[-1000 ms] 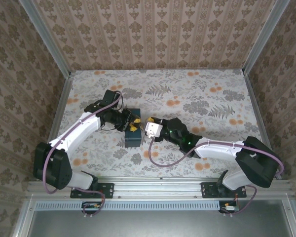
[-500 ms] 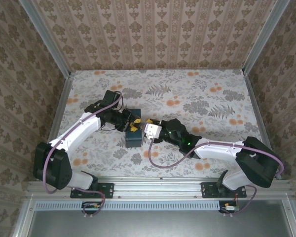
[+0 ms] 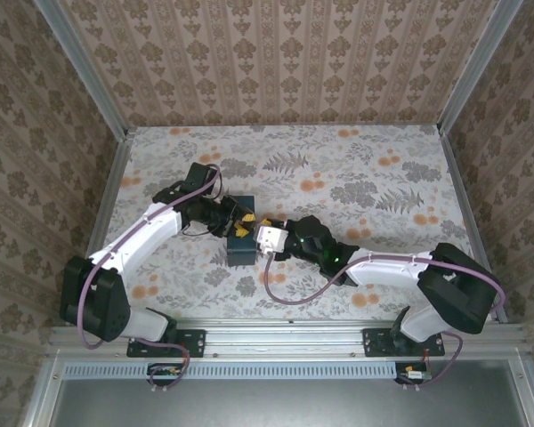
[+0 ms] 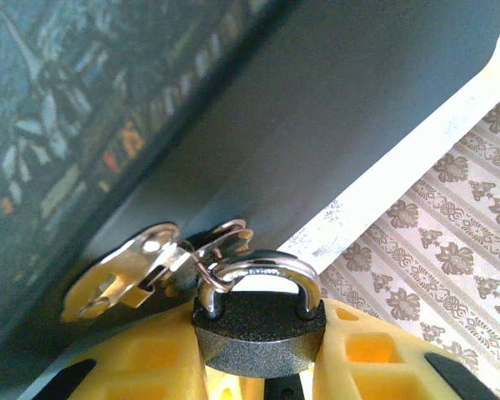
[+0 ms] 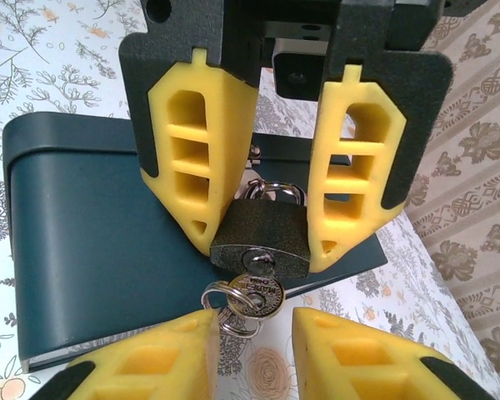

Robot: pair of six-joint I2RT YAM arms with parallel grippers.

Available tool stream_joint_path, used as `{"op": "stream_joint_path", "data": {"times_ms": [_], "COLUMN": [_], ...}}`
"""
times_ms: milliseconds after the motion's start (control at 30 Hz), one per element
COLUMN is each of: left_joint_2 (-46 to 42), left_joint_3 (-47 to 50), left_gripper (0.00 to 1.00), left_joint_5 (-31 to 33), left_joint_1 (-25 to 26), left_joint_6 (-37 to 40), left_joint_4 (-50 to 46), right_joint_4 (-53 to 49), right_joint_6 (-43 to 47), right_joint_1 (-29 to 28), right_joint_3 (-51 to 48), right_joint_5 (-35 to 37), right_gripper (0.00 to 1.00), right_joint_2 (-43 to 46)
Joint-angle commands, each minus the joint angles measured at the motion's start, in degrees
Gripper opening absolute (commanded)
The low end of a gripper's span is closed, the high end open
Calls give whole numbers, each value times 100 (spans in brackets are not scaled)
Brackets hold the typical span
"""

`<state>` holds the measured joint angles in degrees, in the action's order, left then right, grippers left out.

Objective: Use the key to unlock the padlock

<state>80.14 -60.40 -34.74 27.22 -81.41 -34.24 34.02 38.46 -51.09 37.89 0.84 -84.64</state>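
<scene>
A dark padlock (image 5: 258, 237) is clamped by its sides between the yellow fingers (image 5: 192, 167) of my left gripper (image 3: 241, 222), just above a dark teal box (image 5: 92, 242). Its shackle (image 4: 262, 273) is down in the body, with a key ring and a spare key (image 4: 121, 271) hanging from it. A silver key (image 5: 261, 293) sits in the keyhole, round head facing my right wrist camera. My right gripper (image 5: 254, 329) is open, one yellow finger on each side of the key head with a gap on both sides.
The teal box (image 3: 240, 249) lies on the floral table under both grippers. Patterned walls enclose the table on three sides. Open tabletop (image 3: 365, 178) stretches behind and to the right of the arms.
My right arm has slid left toward the padlock, bringing its fingers around the key head, and its jaws have narrowed slightly. The left arm and the padlock have stayed put.
</scene>
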Motion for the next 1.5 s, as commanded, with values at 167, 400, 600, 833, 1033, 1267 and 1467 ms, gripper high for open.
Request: {"op": "stream_joint_path", "data": {"times_ms": [167, 400, 600, 833, 1033, 1267, 1467], "left_joint_2": [-180, -197, -218, -227, -236, -244, -244], "left_joint_3": [4, 47, 53, 42, 61, 75, 100], "left_gripper": [0, 0, 0, 0, 0, 0, 0], "left_joint_5": [-77, -94, -111, -113, -138, -164, -156], "left_joint_1": [-6, -1, -12, -12, -9, -11, 7], "left_joint_6": [-114, -152, -156, -167, -200, -240, -234], "left_joint_4": [92, 159, 172, 182, 226, 290, 294], "right_joint_4": [-19, -158, -237, -321, -300, -330, -670], "right_joint_6": [120, 211, 529, 766, 1002, 1162, 976], "right_joint_1": [-116, -122, -121, -123, -159, -191, -233], "right_joint_3": [372, 365, 128, 143, 232, 286, 463], "right_joint_5": [6, 8, 113, 124, 175, 299, 317], "right_gripper": [26, 23, 25, 27, 25, 19, 14], "right_joint_2": [-151, -158, -64, -118, -272, -334, -269]}}
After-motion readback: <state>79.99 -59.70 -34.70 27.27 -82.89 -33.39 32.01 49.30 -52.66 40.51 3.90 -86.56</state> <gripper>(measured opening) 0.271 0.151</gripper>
